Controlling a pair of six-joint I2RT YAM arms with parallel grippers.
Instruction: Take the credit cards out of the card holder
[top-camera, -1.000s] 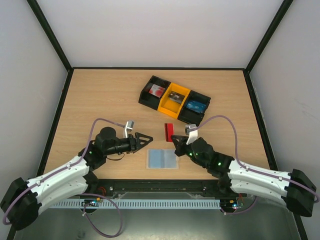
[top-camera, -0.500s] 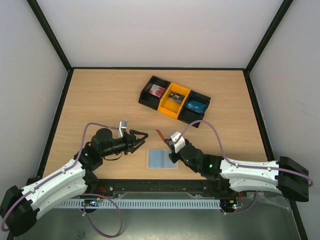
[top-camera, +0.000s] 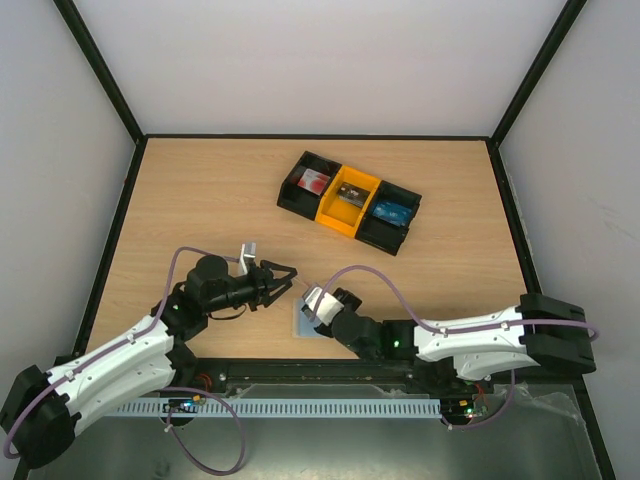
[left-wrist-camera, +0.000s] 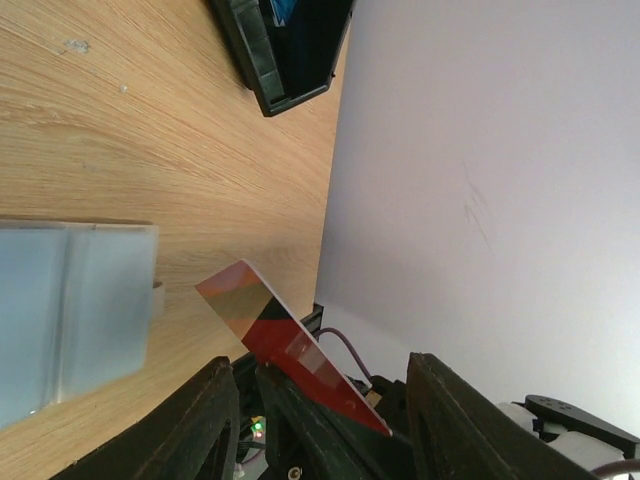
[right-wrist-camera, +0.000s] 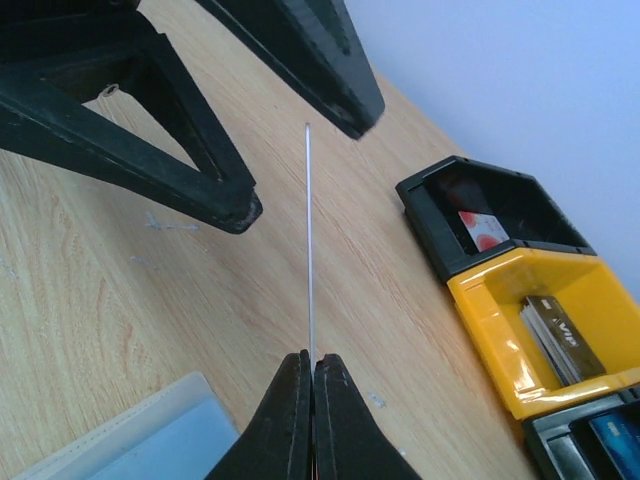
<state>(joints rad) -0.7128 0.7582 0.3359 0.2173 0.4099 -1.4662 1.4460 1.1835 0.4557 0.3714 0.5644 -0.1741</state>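
While the right gripper (right-wrist-camera: 308, 358) is pinching the red credit card (left-wrist-camera: 268, 328) on edge above the table (left-wrist-camera: 150, 130), the left wrist view is showing the left gripper (left-wrist-camera: 322, 368) standing open astride it without touching, and the card holder (left-wrist-camera: 70, 300) is lying flat at 9 o'clock. From the right wrist, the tray (right-wrist-camera: 478, 318) at 3 o'clock is holding a red-and-white card (right-wrist-camera: 482, 228), a VIP card (right-wrist-camera: 553, 335) and a blue card (right-wrist-camera: 612, 432). Overhead, the holder is sitting at 6 o'clock of the grippers. A handover seems to be under way, calling for the left jaws to be clamping the card's faces before the right lets go.

Card (left-wrist-camera: 268, 325) within left gripper (top-camera: 290, 277), seemingly; holder (left-wrist-camera: 70, 300) beside; tray (top-camera: 334, 219) behind.
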